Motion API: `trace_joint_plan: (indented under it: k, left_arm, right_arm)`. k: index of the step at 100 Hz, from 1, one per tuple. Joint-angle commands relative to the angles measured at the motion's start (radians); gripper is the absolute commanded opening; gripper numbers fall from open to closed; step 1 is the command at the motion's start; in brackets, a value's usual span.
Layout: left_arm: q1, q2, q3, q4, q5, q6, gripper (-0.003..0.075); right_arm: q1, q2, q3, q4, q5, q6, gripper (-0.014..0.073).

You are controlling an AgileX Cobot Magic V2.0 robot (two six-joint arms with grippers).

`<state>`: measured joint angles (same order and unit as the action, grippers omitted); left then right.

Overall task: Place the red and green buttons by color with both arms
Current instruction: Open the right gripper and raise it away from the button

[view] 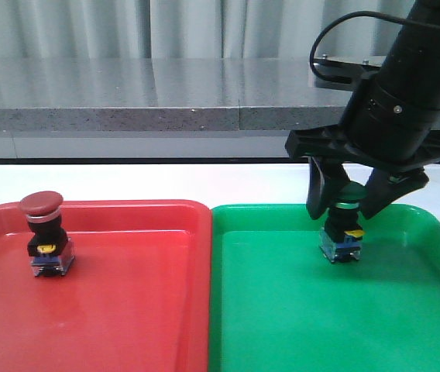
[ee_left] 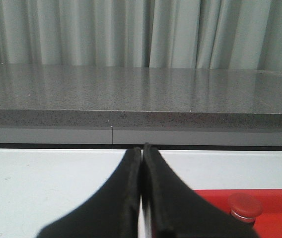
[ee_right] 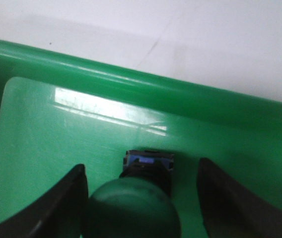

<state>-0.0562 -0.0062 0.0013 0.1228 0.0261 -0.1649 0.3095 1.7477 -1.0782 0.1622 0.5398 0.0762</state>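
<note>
Buttons sorted, we see: red button (view: 43, 232) upright in red tray (view: 127, 310), green button (view: 345, 225) upright in green tray (view: 297, 325). Right gripper (view: 348, 203) straddles it, fingers apart; left gripper (ee_left: 142, 163) pressed together, holding nothing.

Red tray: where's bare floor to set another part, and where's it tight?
The red tray is bare from the red button across to its inner rim and forward to the front edge. Tight only at the far-left corner around that button. The left tool is shut and clear of it.
</note>
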Motion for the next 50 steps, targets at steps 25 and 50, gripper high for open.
trace_joint_plan:
  k: [25, 50]
  left_arm:
    - [0.004, -0.028, 0.042, -0.009, -0.087, -0.004, -0.0019]
    - [0.004, -0.028, 0.042, -0.009, -0.087, -0.004, -0.0019]
  right_arm:
    - [-0.001, -0.199, -0.022, -0.012, -0.078, 0.0, 0.0482]
    - [-0.001, -0.373, -0.017, -0.101, -0.067, 0.0, 0.0476]
